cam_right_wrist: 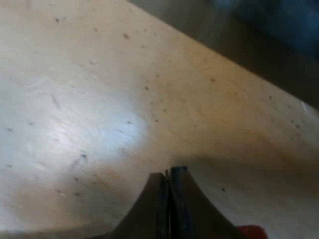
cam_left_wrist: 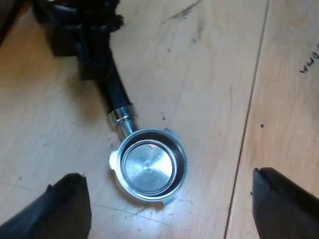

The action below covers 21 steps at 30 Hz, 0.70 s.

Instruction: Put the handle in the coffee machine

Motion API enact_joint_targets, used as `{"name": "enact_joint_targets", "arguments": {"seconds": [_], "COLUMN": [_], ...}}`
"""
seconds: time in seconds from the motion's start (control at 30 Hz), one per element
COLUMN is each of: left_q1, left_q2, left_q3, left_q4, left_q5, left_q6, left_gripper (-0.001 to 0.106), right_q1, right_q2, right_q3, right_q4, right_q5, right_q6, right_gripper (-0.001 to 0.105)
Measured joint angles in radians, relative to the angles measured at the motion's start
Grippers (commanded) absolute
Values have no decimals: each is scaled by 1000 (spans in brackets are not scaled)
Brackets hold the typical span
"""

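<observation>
The metal holder (cam_left_wrist: 148,165) lies on the wooden table with its empty basket facing up. Its dark handle (cam_left_wrist: 115,92) runs away from the basket and ends under my right arm's black gripper (cam_left_wrist: 82,30). My left gripper (cam_left_wrist: 169,209) hangs above the basket, fingers wide open on either side of it and touching nothing. In the right wrist view, my right gripper (cam_right_wrist: 168,175) has its fingertips pressed together just over the table, with nothing seen between them. The handle's red end (cam_right_wrist: 251,231) shows close beside those fingers.
The wooden table (cam_left_wrist: 209,74) is made of boards with a seam (cam_left_wrist: 249,109) running past the basket. In the right wrist view, the table's edge (cam_right_wrist: 234,64) drops off to a dark floor beyond.
</observation>
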Motion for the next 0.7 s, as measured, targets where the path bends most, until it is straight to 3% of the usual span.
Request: {"name": "enact_joint_targets", "arguments": {"seconds": [0.5, 0.7], "left_q1": [26, 26], "left_q2": [0, 0], "left_q3": [0, 0], "left_q4": [60, 95], "left_q5": [-5, -97], "left_q6": [-17, 10], "left_gripper": [70, 70], "right_q1": [16, 131], "right_q2": [13, 13], "right_q3": [-6, -6], "right_q4": [367, 412], "right_q5": [-23, -72], "right_q6": [-26, -29], "right_gripper": [0, 0]}}
